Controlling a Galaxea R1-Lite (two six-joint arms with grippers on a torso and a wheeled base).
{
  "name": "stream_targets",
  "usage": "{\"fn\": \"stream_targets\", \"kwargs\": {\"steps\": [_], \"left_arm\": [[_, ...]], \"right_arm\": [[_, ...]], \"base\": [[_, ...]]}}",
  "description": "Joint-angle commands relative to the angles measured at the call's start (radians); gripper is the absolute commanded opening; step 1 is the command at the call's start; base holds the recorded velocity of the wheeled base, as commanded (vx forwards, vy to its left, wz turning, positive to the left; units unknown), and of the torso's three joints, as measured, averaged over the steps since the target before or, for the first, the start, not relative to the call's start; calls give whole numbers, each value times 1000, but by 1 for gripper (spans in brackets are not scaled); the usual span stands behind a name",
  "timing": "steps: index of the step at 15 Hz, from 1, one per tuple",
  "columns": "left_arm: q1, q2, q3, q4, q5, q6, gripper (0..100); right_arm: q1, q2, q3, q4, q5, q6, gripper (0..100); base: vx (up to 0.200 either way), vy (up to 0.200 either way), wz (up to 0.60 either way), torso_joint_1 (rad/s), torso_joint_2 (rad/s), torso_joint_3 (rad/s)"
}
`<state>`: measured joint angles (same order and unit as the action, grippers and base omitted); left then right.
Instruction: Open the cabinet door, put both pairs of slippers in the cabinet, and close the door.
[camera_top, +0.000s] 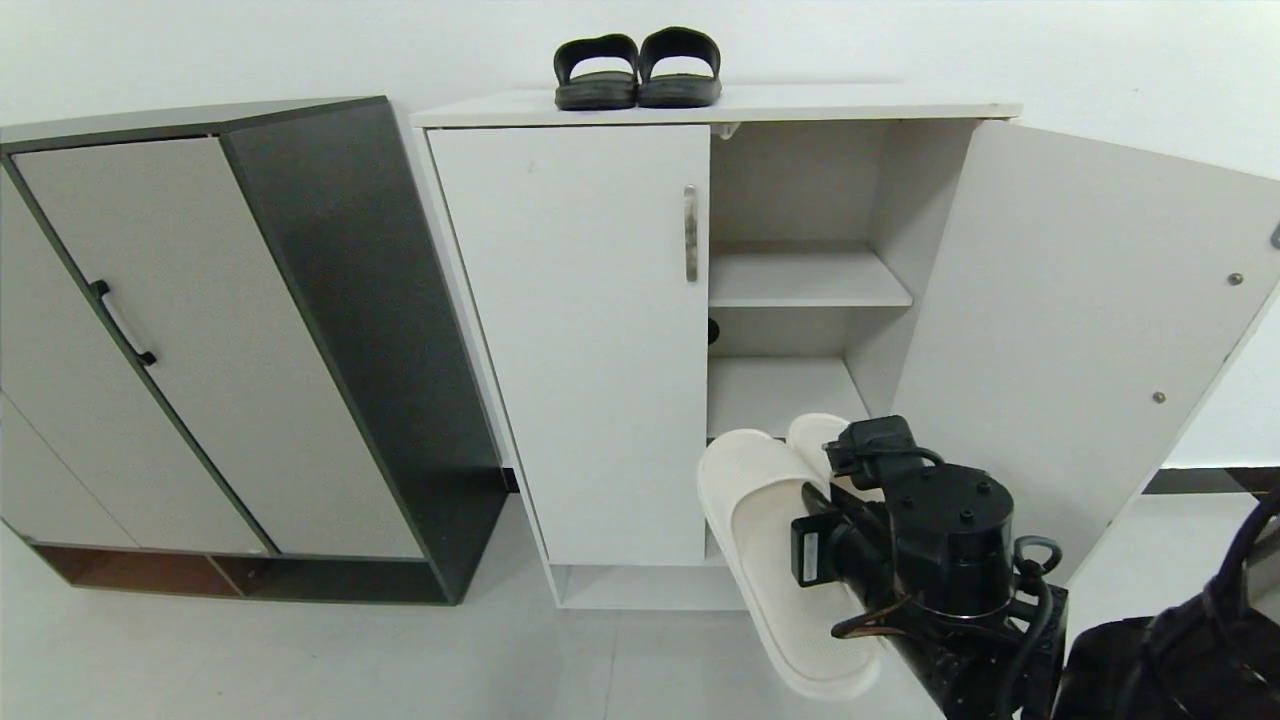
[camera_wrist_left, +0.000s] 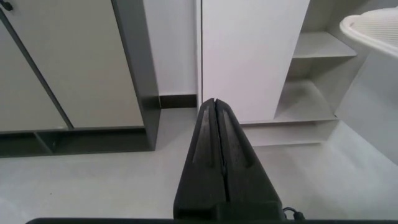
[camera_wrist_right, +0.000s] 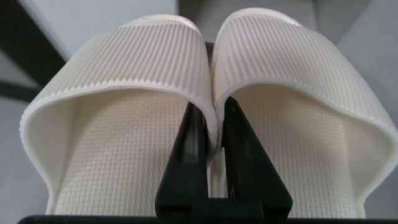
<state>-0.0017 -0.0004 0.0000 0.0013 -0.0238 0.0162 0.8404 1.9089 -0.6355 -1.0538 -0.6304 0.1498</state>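
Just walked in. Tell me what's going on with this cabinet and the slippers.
The right claw is shut on the white slippers, pinching the pair together by their inner edges. It holds them in front of the open right half of the white cabinet. The cabinet's right door is swung wide and its left door is shut. The black slippers sit on top of the cabinet, not yet put away. The left claw is shut and empty, pointing toward the cabinets.

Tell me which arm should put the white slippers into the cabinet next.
Right. The right end effector is shut on the white slippers, held in front of the white cabinet's open side. The left end effector is shut and holds nothing.
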Motion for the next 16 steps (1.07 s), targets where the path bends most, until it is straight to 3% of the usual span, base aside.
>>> {"fn": "stream_targets", "kwargs": {"steps": [1, 7, 16], "left_arm": [[0, 2, 0, 0, -1, -1, 0], [0, 2, 0, 0, 1, -10, 0], [0, 2, 0, 0, 2, -19, 0]], "right_arm": [[-1, 58, -44, -2, -35, 2, 0], [-17, 67, -47, -2, -40, 2, 0], [-84, 142, -85, -3, -41, 31, 0]], "base": [[0, -200, 0, 2, 2, 2], [0, -200, 0, 4, 6, 3], [0, 0, 0, 0, 0, 0]]}}
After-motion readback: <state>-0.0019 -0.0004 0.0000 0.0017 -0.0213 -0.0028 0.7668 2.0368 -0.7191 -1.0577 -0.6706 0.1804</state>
